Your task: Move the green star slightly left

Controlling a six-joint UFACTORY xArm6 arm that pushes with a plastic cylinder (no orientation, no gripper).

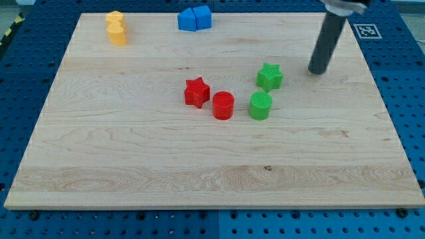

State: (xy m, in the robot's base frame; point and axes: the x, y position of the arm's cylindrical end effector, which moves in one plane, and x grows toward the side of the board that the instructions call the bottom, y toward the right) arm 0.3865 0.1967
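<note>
The green star [269, 76] sits on the wooden board [133, 153], right of centre. My tip [318, 70] is at the end of the dark rod, to the right of the green star and a little higher in the view, with a clear gap between them. A green cylinder [260, 105] stands just below the star.
A red star [196, 91] and a red cylinder [223, 105] sit left of the green blocks. Two yellow blocks [116, 28] are at the view's top left. Two blue blocks [194, 18] are at the top centre. The board's right edge is near the rod.
</note>
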